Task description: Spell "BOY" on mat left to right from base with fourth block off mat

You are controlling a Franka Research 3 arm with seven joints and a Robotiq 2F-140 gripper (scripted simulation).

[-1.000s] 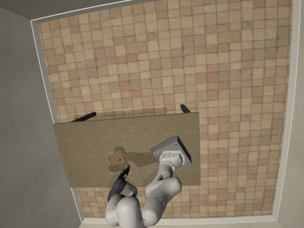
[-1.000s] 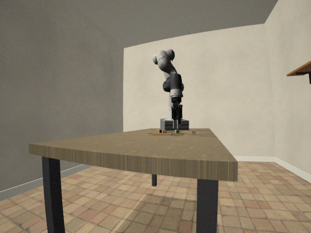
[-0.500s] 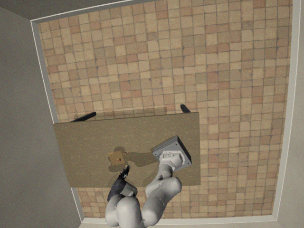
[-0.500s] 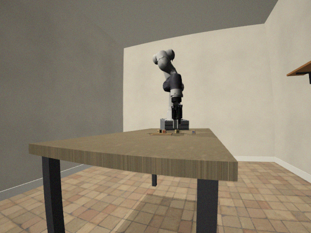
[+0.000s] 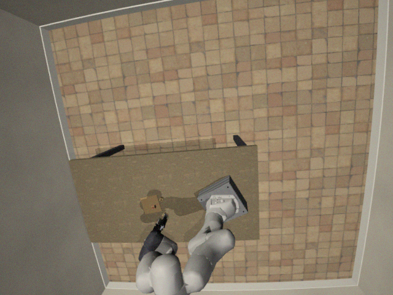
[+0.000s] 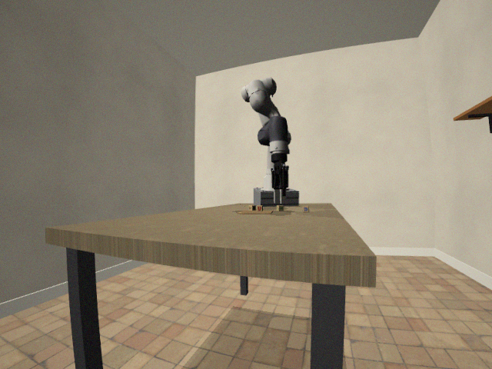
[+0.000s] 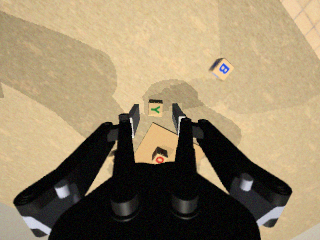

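1. The claw (image 7: 154, 119) hangs above the Y block (image 7: 155, 108), jaws partly apart, gripping nothing.
2. Y lies on the table (image 6: 222, 238), just off a corner of the mat (image 7: 150, 142).
3. The O block (image 7: 159, 155) sits on the mat.
4. The B block (image 7: 222, 68) lies well apart on the table.
5. B and Y still need placing; the fourth block cannot be identified.

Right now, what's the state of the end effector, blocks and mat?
End effector: partly open, empty, above the Y block.
Y block: lying flat, Y up, not gripped.
O block: resting on the mat.
B block: on the table, off the mat.
Mat: lying flat.
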